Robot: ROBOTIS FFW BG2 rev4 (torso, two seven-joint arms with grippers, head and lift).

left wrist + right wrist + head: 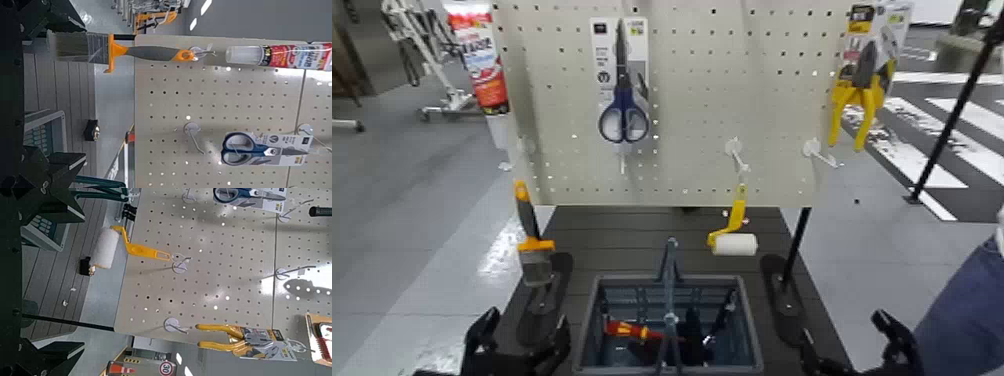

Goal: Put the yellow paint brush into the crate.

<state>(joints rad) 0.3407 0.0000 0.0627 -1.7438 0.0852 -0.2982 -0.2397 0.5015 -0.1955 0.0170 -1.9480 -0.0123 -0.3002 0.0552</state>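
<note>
The yellow paint brush (531, 243) hangs upright from a hook at the pegboard's lower left edge, handle up and grey bristles down. It also shows in the left wrist view (125, 52). The dark grey crate (594, 305) stands on the dark table below the board, its handle bar upright in the middle, with several tools inside. My left gripper (517, 350) is open and empty, low at the table's front left, below the brush. My right gripper (850, 350) is open and empty at the front right.
On the pegboard (692, 100) hang blue scissors (623, 110), yellow-handled pliers (862, 85), a sealant tube (480, 55) and a yellow-handled white roller (732, 235). Black board feet (547, 290) flank the crate. A person's blue-clad limb (972, 310) is at the right edge.
</note>
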